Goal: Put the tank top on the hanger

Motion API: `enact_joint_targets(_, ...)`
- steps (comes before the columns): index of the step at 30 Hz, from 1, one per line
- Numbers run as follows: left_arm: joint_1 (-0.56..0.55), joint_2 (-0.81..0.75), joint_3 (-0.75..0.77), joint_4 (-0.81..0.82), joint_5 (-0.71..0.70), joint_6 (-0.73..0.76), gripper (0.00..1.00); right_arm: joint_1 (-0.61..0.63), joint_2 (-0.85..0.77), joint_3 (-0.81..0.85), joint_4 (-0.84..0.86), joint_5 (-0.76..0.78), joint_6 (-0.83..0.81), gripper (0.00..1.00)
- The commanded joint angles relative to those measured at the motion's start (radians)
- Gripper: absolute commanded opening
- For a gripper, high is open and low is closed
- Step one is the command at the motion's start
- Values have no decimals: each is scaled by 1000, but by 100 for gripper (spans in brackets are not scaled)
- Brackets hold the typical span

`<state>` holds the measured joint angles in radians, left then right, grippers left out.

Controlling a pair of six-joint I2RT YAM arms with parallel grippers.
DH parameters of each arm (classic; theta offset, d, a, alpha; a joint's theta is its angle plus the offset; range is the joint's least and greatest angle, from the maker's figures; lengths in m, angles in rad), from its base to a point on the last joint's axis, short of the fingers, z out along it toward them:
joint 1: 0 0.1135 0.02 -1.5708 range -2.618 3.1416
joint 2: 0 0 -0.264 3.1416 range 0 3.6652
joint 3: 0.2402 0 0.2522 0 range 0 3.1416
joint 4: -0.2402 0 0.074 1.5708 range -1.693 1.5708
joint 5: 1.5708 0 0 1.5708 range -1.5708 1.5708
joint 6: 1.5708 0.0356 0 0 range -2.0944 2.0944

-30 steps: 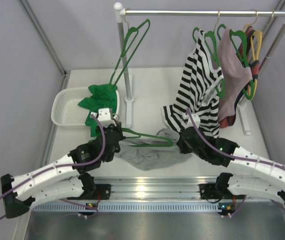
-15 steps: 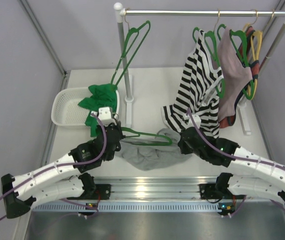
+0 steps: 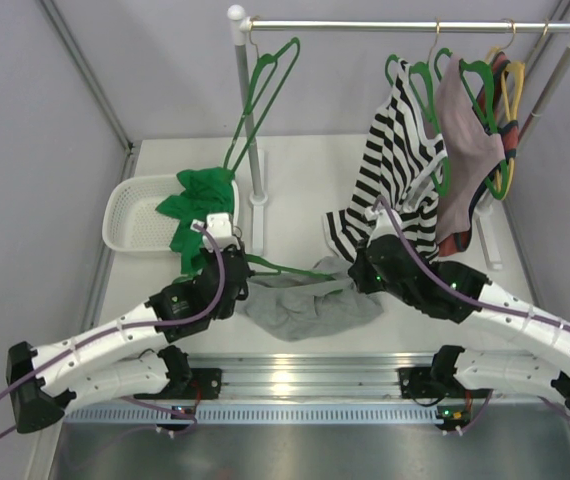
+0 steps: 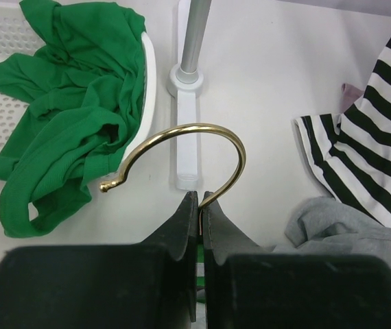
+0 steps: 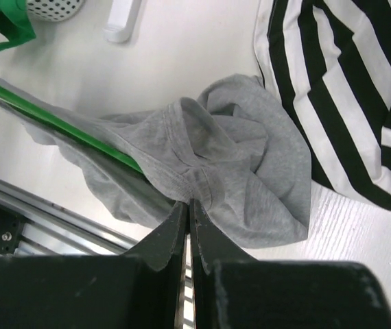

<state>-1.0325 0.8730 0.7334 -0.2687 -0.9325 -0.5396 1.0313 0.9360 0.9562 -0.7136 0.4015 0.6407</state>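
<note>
Tank top point(image 3: 310, 305): lies grey and crumpled on the bench point(image 3: 305, 170) near the front edge, between the two arms. Is pinched at one bunched fold by the right claw point(image 5: 188, 205), fingers pressed together on the cloth. Takes one arm of the hanger point(image 5: 58, 123) in under its folds and hides the far end of that arm.

Hanger: thin and green, reaches from the left claw point(image 4: 199, 200) across to the grey cloth. Ends in a gold hook point(image 4: 188, 126) that curves out over the bench. Is clamped at the foot of that hook by the left claw, fingers closed tight on the wire.

Striped top point(image 3: 405, 170): hangs black and white from the rail point(image 3: 405, 25) and trails its hem onto the bench, touching the tank top. Crowds the right claw on that side.

Post point(image 4: 194, 27): stands on its white foot straight ahead of the left claw, beyond the hook.

Basket point(image 3: 140, 222): sits white and perforated at the bench's left, just beside the post's foot. Holds a rumpled green garment point(image 4: 65, 116) that spills over the near rim.

Rail, further along: carries a bare green hanger point(image 3: 277, 88) at the left end, then a pale pink garment point(image 3: 462, 120) on another green one, and yellow hangers point(image 3: 513, 95) at the far right.
</note>
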Motion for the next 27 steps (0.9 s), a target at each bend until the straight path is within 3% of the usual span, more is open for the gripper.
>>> enact_joint_targets(1,8,14,46,54,-12,44,0,3,40,114,3,7,-50,0)
enact_joint_targets(11,9,43,132,43,21,90,0,23,230,299,13,-16,-131,0)
enact_joint_targets(27,6,96,170,39,44,79,0,35,359,461,-3,-32,-156,4)
